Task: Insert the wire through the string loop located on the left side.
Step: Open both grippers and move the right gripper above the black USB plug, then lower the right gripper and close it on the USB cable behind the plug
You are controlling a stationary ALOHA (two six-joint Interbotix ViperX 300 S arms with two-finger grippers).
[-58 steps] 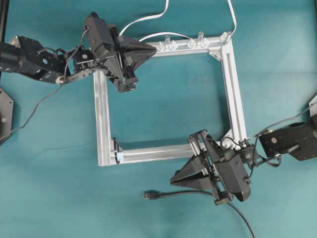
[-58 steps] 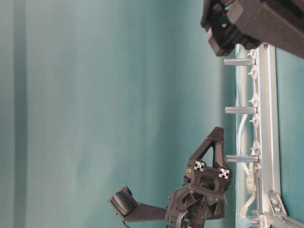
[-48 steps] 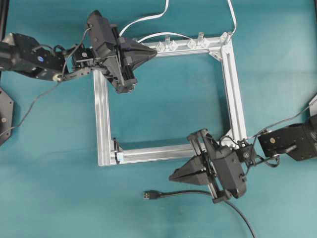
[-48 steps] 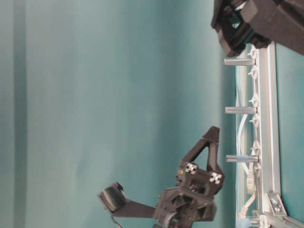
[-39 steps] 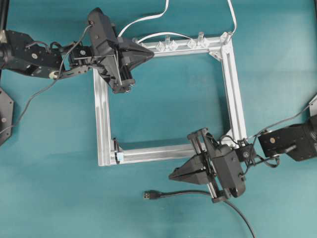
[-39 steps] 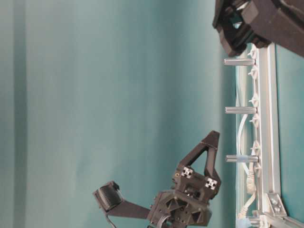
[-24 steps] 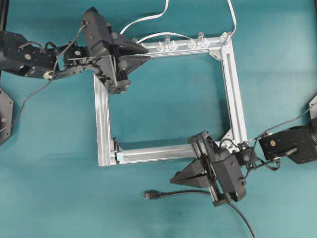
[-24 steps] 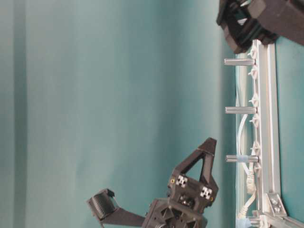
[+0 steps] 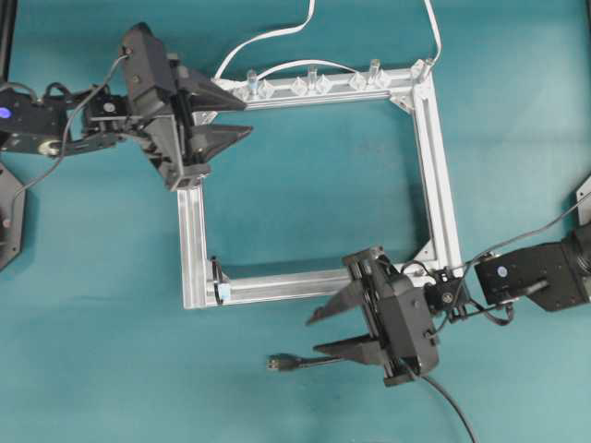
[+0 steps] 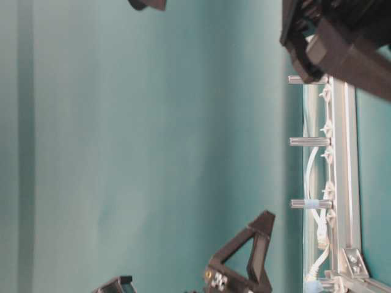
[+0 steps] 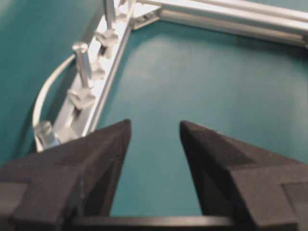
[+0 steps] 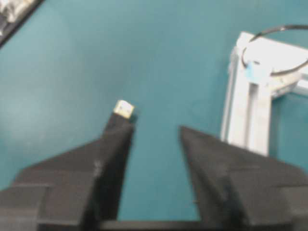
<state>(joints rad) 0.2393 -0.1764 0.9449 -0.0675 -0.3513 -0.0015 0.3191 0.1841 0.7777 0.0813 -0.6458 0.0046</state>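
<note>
A teal bench (image 9: 323,185) is shown carrying one square aluminium frame (image 9: 191,231), built of four rails and lying near the middle of the bench. Along the frame's far rail a row of clear plastic clips (image 9: 309,86) is mounted; about six are counted in the overhead view, together with upright posts whose number cannot be fixed there. In the table-level view four posts (image 10: 308,141) are counted.

Two arms are seen. The left gripper (image 9: 238,118) is held over the far-left corner of the frame, its two fingers spread apart with nothing between them; in the left wrist view only bare bench surface lies between the pads (image 11: 108,144). The right gripper (image 9: 319,332) is held just outside the near rail, towards the near edge of the bench, its two fingers likewise parted and empty.

Several cables are present. Two white cables are run from the far edge of the bench to the far rail. One wire (image 9: 323,360), black, is laid on the bench near the near edge, apart from the frame, its plug (image 9: 277,364) pointing left and lying just beside the nearer finger of the right gripper. In the right wrist view the metal tip (image 12: 123,108) is seen just beyond the left finger.

One string loop (image 12: 275,50) is seen at the frame's near-left corner, with a pale-blue bit (image 12: 252,73) at its base.
</note>
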